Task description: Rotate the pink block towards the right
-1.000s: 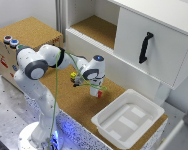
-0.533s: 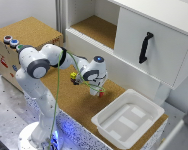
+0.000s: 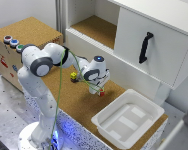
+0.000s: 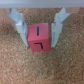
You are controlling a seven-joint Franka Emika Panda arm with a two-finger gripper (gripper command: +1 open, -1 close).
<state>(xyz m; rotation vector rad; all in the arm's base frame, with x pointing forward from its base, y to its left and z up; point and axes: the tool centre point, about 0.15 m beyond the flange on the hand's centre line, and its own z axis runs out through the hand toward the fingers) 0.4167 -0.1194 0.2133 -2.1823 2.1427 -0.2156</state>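
The pink block (image 4: 41,39) is a small reddish-pink cube with dark marks on its top, and it is held above the cork surface. In the wrist view my gripper (image 4: 40,41) straddles it, with one grey finger (image 4: 21,27) against each side of the block. In the exterior view the pink block (image 3: 101,93) shows only as a red speck under the gripper (image 3: 100,91), near the middle of the cork counter. The hand hides most of it there.
A small yellow-and-dark block (image 3: 73,75) lies on the cork on the exterior view's left of the hand. A white tray (image 3: 125,131) sits at the counter's right end. Behind stands a white cabinet with a black handle (image 3: 145,47). A cork box with buttons (image 3: 14,42) is at the far left.
The hand has shifted a little, still around the pink block. The block has moved with the hand, and everything else stays where it was.
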